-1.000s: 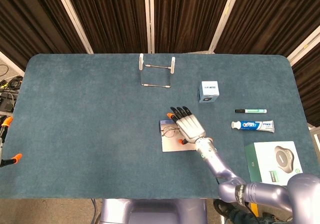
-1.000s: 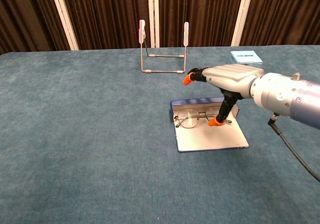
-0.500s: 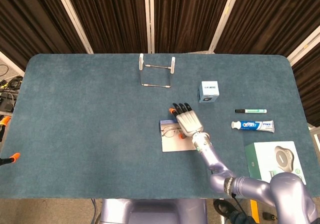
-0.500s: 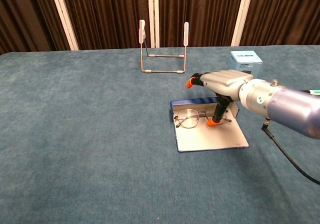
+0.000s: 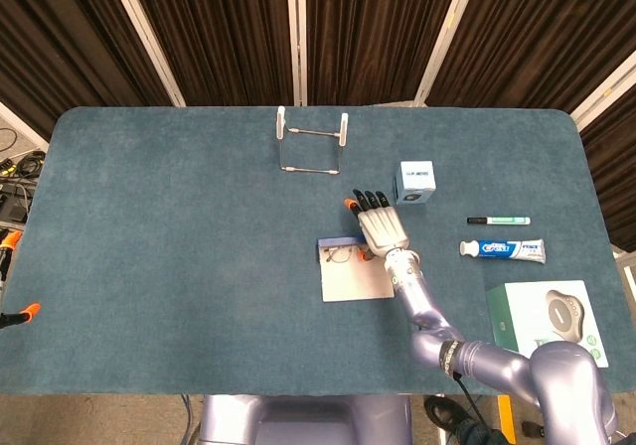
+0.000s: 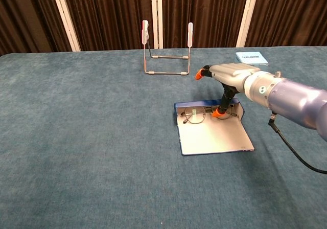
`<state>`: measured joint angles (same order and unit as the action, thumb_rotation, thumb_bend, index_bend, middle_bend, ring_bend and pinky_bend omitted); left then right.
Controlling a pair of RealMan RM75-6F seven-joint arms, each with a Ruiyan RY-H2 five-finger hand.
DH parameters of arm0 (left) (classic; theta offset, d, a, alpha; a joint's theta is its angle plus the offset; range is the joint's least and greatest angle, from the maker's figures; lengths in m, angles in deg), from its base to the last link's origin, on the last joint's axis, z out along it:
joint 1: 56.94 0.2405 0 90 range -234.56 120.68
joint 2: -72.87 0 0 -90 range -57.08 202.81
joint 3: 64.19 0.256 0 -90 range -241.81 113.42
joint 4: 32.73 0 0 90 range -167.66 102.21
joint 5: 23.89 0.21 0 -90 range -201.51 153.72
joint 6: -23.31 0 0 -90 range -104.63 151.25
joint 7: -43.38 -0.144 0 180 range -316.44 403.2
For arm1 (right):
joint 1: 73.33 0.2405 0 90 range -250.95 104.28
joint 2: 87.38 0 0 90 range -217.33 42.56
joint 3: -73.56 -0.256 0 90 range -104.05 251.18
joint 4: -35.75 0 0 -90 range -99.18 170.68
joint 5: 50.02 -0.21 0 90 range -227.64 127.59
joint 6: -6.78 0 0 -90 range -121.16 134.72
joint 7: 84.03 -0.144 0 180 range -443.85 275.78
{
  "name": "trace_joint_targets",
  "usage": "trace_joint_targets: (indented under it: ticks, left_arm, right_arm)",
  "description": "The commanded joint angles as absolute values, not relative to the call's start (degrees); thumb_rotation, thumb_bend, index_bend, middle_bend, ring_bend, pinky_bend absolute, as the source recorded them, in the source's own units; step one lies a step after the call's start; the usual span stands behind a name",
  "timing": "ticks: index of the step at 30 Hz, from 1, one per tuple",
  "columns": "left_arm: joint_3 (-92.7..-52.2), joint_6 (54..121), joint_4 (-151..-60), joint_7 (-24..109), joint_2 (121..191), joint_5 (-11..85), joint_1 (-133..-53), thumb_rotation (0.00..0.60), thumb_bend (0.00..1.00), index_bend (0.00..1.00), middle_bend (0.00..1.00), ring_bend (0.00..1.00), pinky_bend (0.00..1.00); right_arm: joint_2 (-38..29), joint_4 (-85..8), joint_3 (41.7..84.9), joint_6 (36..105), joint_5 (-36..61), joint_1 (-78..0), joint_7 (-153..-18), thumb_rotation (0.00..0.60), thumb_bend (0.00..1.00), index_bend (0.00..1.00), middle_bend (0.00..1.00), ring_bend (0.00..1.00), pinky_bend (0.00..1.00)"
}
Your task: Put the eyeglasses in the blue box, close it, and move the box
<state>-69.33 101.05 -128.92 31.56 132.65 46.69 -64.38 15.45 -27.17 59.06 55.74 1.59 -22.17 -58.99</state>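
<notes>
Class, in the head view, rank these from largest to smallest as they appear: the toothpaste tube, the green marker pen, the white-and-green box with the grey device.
1. White-and-green box
2. Toothpaste tube
3. Green marker pen

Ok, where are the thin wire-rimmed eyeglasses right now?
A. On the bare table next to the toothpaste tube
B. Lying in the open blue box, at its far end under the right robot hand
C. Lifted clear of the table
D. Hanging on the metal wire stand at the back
B: the thin wire-rimmed eyeglasses lie inside the open blue box, at its far wall, with the right robot hand reaching down onto them.
</notes>
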Motion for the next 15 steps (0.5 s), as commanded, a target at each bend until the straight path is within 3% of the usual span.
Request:
trace_joint_targets:
  ticks: [1,9,15]
  left_arm:
    - [-69.3,100.9,-128.9,31.6,132.7,46.6,-64.4,0.6,0.0,0.0,0.0,0.0,0.0]
    - [-69.1,101.2,-129.3,32.3,132.2,47.5,-64.3,0.6,0.0,0.0,0.0,0.0,0.0]
    - [-68.7,102.1,-130.0,33.2,131.7,49.0,-64.0,0.6,0.0,0.0,0.0,0.0,0.0]
  right_arm:
    - [14.3,-29.8,59.3,57.1,3.3,-22.8,-59.6,0.6,0.06,0.14,0.0,0.0,0.0]
    - [8.2,-40.7,61.8,60.7,8.2,-25.7,-59.7,0.6,0.06,0.14,0.0,0.0,0.0]
    - [1.7,-51.0,67.2,63.3,15.0,-29.3,-59.3,0.6,0.06,0.14,0.0,0.0,0.0]
